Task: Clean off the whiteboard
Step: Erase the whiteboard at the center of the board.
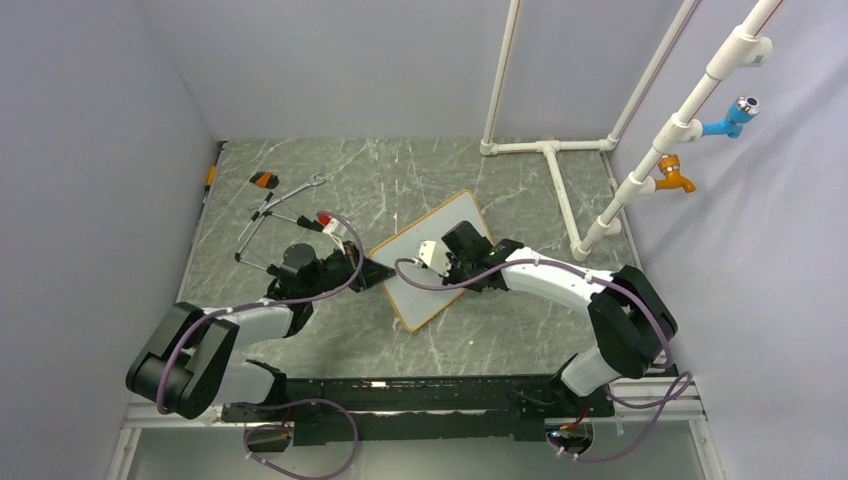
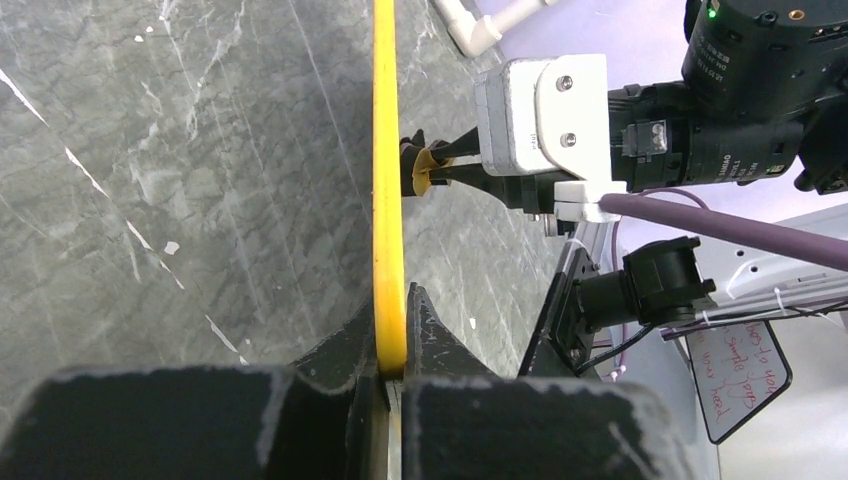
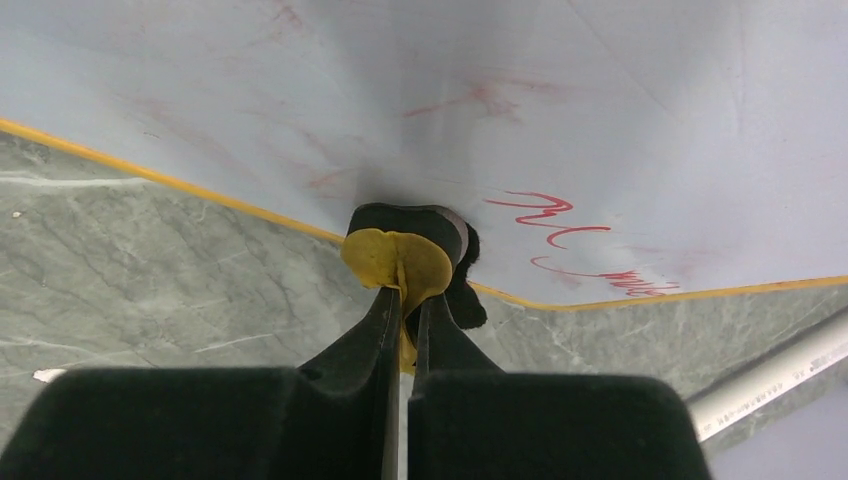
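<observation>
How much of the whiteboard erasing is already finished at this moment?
Done: much of the whiteboard shows only faint red smears. In hand: the left tool clamps its frame; the right tool holds a small eraser against it. Remaining: red writing by the eraser.

Pipe frame [image 1: 548,148] and loose tools [image 1: 264,180] flank the whiteboard [image 1: 440,215]; near table [image 1: 400,350] lies open

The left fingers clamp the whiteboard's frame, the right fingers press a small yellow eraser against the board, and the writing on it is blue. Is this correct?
One thing is wrong: the writing on the whiteboard is red, not blue, as the right wrist view shows. The rest stands.
</observation>
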Controlling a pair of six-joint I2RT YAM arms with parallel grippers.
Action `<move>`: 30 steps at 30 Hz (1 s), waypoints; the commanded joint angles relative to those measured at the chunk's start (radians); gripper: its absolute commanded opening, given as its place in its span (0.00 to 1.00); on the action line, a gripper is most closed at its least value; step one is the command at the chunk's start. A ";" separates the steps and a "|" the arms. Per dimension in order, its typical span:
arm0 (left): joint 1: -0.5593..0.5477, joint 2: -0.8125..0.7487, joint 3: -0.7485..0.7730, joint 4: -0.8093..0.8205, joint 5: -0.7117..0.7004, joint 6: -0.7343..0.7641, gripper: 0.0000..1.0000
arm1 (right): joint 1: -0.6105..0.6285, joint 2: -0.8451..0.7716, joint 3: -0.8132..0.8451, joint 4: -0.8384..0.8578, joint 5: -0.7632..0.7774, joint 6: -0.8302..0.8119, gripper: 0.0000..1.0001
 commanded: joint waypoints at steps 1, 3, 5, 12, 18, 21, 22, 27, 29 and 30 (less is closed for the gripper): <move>-0.016 0.010 0.033 0.072 0.136 -0.039 0.00 | 0.054 0.013 0.044 0.005 -0.120 -0.021 0.00; -0.016 0.015 0.028 0.087 0.133 -0.037 0.00 | 0.118 0.013 0.045 -0.035 -0.206 -0.050 0.00; -0.016 0.020 0.023 0.106 0.134 -0.039 0.00 | 0.164 0.018 0.060 -0.050 -0.257 -0.047 0.00; -0.017 0.001 -0.019 0.140 0.125 -0.047 0.00 | 0.043 0.015 0.107 0.084 -0.059 0.064 0.00; -0.017 0.018 0.015 0.109 0.160 -0.044 0.00 | -0.036 -0.041 0.084 0.195 -0.020 0.095 0.00; -0.017 0.028 0.012 0.119 0.162 -0.048 0.00 | -0.035 -0.032 0.088 0.221 -0.011 0.096 0.00; -0.016 0.033 0.009 0.136 0.160 -0.056 0.00 | -0.035 -0.026 0.097 0.218 -0.021 0.098 0.00; -0.018 0.059 -0.030 0.261 0.145 -0.116 0.00 | 0.041 -0.026 0.129 0.097 -0.258 0.062 0.00; -0.020 0.064 -0.052 0.303 0.134 -0.135 0.00 | 0.096 -0.030 0.122 0.090 -0.264 0.056 0.00; -0.023 0.066 -0.064 0.320 0.129 -0.142 0.00 | 0.104 -0.026 0.127 0.090 -0.265 0.062 0.00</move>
